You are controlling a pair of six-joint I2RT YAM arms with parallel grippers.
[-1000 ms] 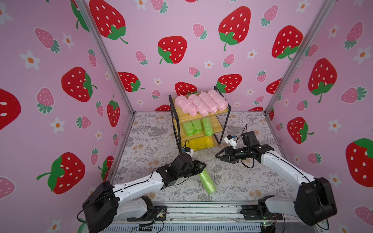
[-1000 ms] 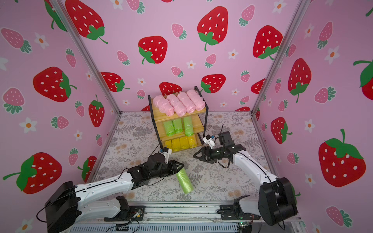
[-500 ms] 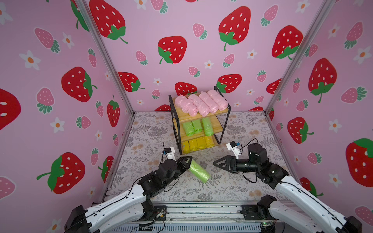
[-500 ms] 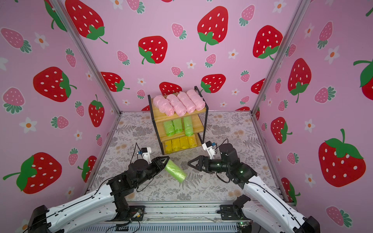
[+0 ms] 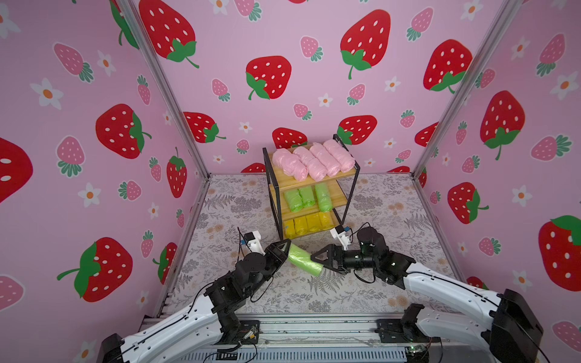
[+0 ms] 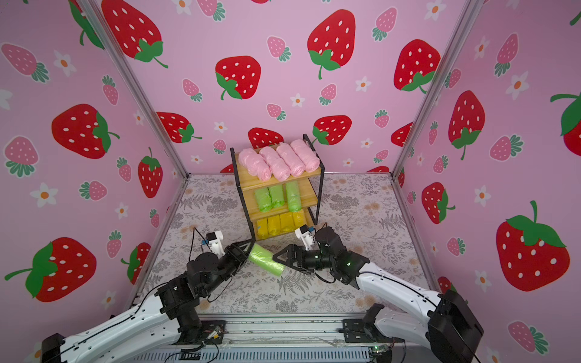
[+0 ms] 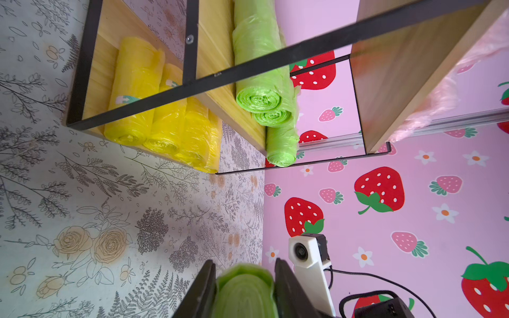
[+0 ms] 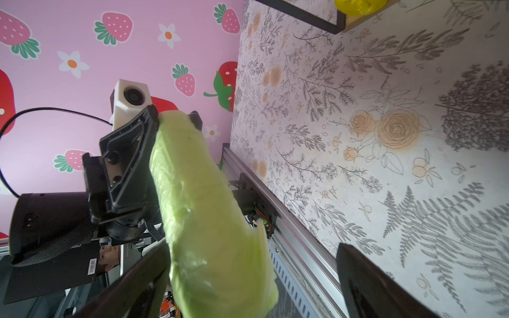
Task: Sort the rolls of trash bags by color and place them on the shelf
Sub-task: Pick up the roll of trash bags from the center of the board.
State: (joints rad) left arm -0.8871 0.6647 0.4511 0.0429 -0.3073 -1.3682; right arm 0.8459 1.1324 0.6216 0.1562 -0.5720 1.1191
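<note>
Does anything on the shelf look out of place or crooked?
Colors are sorted fine. The middle tier has only three green rolls, with a gap; the fourth green roll is off the shelf, gripped by the left gripper, its free end inside the open right gripper.

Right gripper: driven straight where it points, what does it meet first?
The light green crinkly plastic roll; its free end lies between the open jaws of the right gripper. Behind it, probably the left gripper holding it.

Plastic film, wood, metal.
The light green plastic roll [image 5: 303, 258] looks glossy and crinkled; the three-tier shelf [image 5: 340, 196] has smooth wooden boards in a matt black metal frame.
</note>
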